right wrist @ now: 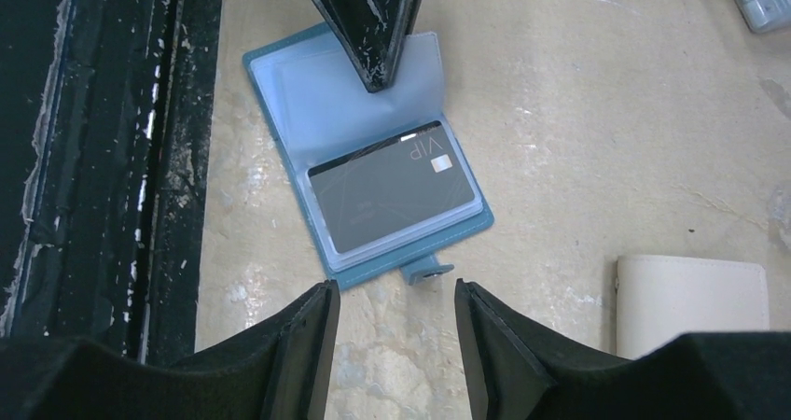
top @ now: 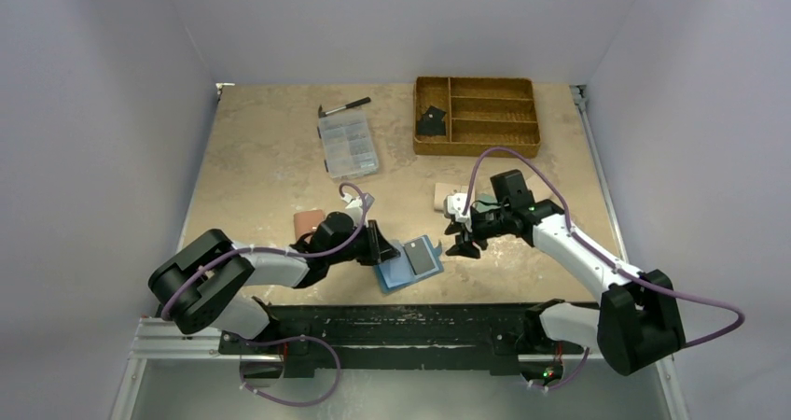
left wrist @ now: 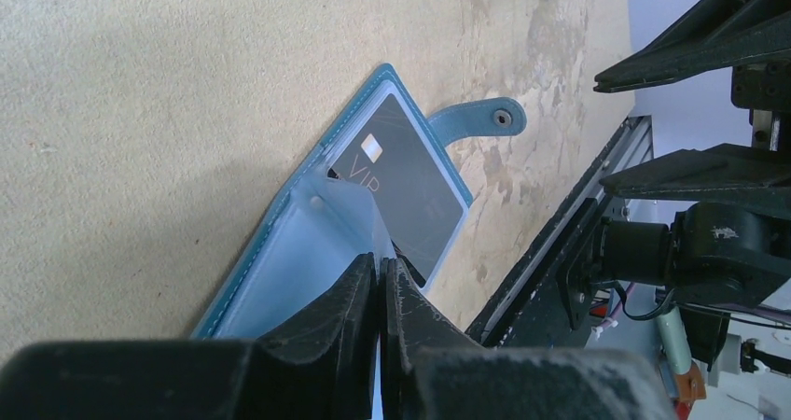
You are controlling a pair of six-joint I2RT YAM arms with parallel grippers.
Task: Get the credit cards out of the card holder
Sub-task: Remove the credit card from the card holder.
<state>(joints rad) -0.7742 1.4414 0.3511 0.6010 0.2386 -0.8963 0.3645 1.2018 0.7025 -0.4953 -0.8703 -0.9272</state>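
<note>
Card holder [right wrist: 312,103] apparently holds black card [right wrist: 392,196].

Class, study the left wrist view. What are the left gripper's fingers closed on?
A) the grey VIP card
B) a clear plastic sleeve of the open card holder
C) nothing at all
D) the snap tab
B: the left gripper pinches the raised clear sleeve of the card holder, while the grey VIP card lies flat beyond the fingertips and the snap tab sticks out untouched.
</note>
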